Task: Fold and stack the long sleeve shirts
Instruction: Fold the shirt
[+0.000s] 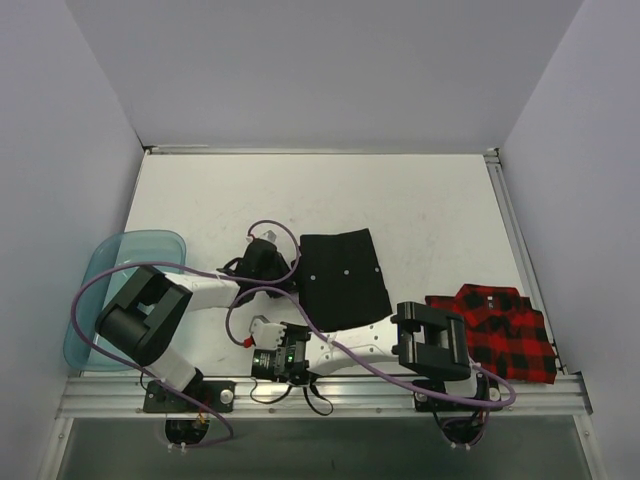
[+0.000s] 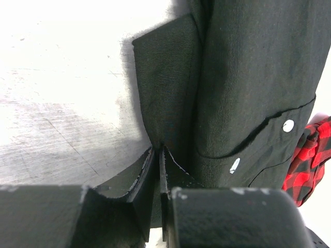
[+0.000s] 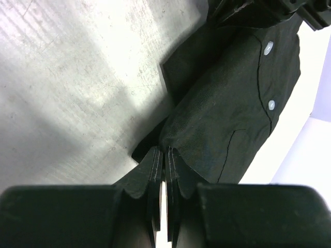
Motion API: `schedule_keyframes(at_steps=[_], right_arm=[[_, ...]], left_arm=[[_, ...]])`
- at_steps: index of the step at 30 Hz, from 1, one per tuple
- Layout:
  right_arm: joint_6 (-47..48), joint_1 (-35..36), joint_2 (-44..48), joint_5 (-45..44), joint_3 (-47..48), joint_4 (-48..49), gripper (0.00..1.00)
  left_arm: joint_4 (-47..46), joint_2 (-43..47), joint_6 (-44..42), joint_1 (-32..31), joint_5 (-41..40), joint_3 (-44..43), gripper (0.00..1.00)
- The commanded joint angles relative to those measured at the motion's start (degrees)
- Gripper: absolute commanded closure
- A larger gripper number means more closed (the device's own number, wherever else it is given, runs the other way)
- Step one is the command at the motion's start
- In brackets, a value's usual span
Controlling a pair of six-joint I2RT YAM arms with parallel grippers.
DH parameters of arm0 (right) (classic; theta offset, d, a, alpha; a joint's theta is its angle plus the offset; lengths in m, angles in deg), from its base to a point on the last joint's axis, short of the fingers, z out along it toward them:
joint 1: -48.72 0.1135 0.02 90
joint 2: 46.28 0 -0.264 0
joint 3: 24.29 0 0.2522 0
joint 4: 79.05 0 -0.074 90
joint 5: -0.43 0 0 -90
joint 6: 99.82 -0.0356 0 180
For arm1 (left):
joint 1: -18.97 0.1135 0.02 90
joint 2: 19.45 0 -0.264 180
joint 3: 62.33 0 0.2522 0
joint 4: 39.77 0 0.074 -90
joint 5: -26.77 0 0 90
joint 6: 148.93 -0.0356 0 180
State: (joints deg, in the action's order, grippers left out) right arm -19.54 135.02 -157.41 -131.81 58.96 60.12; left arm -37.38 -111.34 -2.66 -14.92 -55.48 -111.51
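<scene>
Black shirt (image 1: pixel 345 275) pinched tight by L gripper (image 2: pixel 158 150) & R gripper (image 3: pixel 163 151), tub (image 1: pixel 86 300) apart.

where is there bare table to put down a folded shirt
The far strip of table beyond the black shirt, and the patch right of it behind the checked shirt. Crowded near-left: arms beside the tub.

Two shirts are lying on one table (image 1: pixel 430 200): one black shirt (image 1: pixel 345 275) and one check shirt (image 1: pixel 500 335). One tub (image 1: pixel 95 290) is sitting alongside. Two grippers are showing (a left gripper (image 2: pixel 159 150), a right gripper (image 3: pixel 163 152)), and each wrist view is catching two white buttons (image 2: pixel 288 125).
</scene>
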Motion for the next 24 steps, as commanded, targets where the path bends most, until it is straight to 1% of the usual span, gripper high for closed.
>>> schedule_keyframes(at_steps=[1,7,14,16,17,18,19,20,21,23,24], right_arm=[[2.1,1.4,2.6,-2.9,-1.0,-2.2,1.0],[3.5,3.6,3.7,-1.7,-2.1,-3.3,1.0],[2.4,3.7,3.8,-1.1,-3.0,-4.0,1.0],[1.7,3.6,4.0,-0.9,-2.6,-4.3,0.85],[1.5,3.6,4.8,-0.4,-2.3,-4.3,0.8],[1.2,3.5,5.5,0.1,-1.9,-4.4,0.7],[0.6,3.2,7.2,0.7,-1.6,-4.3,0.66],[0.3,3.0,8.3,1.6,-1.5,-4.4,0.59],[0.1,2.7,9.3,1.9,-1.2,-4.4,0.56],[-0.7,1.5,12.9,2.8,-1.2,-4.4,0.49],[-1.1,0.9,15.5,3.3,-1.7,-4.3,0.47]], left_arm=[[7.0,-2.0,-3.4,1.0,-3.2,-0.4,0.83],[9.1,-2.0,-4.6,1.9,-3.4,-1.7,0.84],[9.9,-1.5,-5.0,2.5,-3.2,-1.7,0.85],[10.3,-0.5,-5.2,2.5,-3.3,-1.9,0.83],[10.8,0.7,-5.3,2.5,-3.3,-2.0,0.83],[11.2,1.6,-5.6,2.5,-3.6,-2.1,0.8],[13.5,2.5,-5.8,2.5,-4.6,-2.5,0.77],[14.4,4.4,-6.6,2.5,-5.3,-2.8,0.75],[15.5,5.4,-7.0,2.6,-6.9,-3.3,0.69],[18.7,8.5,-8.1,3.2,-7.3,-4.7,0.63],[19.3,9.5,-8.5,3.6,-9.0,-4.9,0.57]])
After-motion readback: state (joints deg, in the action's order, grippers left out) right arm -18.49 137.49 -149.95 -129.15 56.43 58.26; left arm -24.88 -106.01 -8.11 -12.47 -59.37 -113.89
